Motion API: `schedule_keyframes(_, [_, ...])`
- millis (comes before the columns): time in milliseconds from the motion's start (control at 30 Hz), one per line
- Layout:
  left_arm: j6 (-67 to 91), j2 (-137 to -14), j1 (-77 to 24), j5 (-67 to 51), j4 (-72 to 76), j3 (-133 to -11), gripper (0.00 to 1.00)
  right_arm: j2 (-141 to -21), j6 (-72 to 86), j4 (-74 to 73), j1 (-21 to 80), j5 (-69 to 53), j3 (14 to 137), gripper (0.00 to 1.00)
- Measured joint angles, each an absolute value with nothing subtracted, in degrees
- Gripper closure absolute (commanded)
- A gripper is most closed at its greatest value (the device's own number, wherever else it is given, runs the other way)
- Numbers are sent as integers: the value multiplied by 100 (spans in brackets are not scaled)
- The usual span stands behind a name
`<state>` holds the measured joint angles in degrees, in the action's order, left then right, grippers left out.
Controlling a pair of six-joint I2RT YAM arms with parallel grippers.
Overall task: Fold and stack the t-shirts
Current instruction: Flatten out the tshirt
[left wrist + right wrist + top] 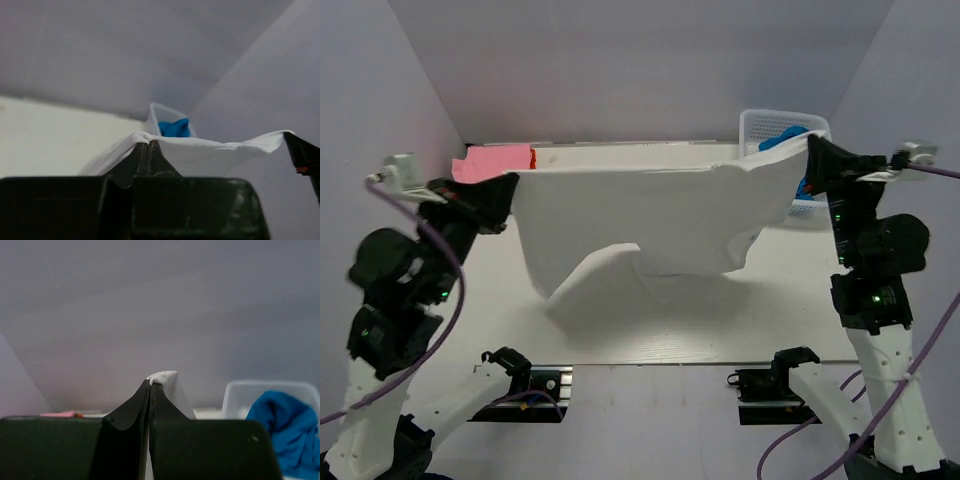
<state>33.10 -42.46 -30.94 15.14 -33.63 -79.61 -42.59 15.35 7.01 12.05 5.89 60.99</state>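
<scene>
While taut, t-shirt between end effectors

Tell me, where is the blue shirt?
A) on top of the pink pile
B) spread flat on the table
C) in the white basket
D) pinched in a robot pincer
C: the blue shirt lies bunched inside the white basket, while the left pincer and right pincer grip only the white shirt.

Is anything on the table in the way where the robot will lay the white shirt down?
Nothing visible is. The left gripper and right gripper hold the white t-shirt stretched over the table, bare in front of it. The folded pink shirt and the basket sit in the far corners. The cloth hides some table behind.
</scene>
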Motion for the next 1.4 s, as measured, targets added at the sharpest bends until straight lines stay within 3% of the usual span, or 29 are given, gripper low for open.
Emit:
schedule_keyframes(400, [2311, -4646, -3074, 340, -3518, -11465, 100, -4101, 718, 399, 1208, 558, 8932, 100])
schedule_keyframes(567, [2193, -4737, -3048, 287, -3647, -11743, 100, -4405, 491, 360, 1208, 554, 9797, 100])
schedule_keyframes(767, [2117, -5043, -3048, 884, -3444, -11030, 100, -5105, 283, 445, 1205, 720, 9703, 100])
schedule_keyframes(900, [2143, -5588, -3083, 1831, -3173, -9992, 100, -5568, 272, 672, 1205, 733, 8606, 100])
schedule_keyframes(1200, [2860, -7780, -2764, 3393, -2897, -7277, 100, -7419, 541, 1354, 1208, 582, 5920, 100])
schedule_keyframes(1400, [3072, -9373, -2139, 3444, -2611, -7024, 100, -9085, 639, 1472, 1210, 541, 5920, 100])
